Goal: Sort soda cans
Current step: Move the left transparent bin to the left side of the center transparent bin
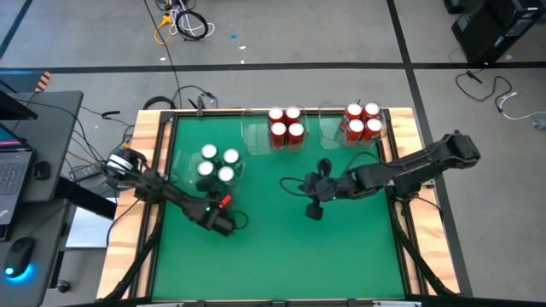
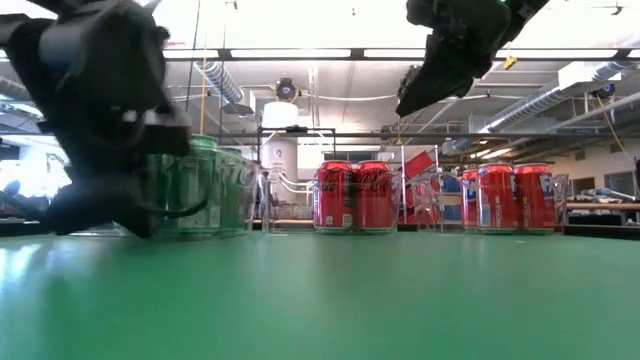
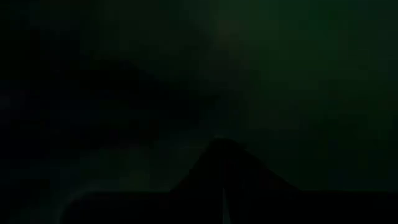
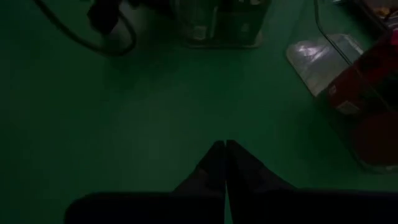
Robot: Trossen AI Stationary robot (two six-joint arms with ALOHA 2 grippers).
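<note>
moving low over the green table mat, our left gripper has its fingers pressed together, holding nothing, just in front of four green-bodied metal cans with silver tops grouped in a clear plastic rectangular tray. our right gripper hangs above the middle of the mat, fingers also closed and empty. farther back, along the table's far edge, eight red-bodied metal cans with silver tops stand in two more clear trays, four red cans in the middle and four red cans to the right. every can already sits with its own colour, so we judge the sorting finished; the next move likely calls only for parking both arms.
</note>
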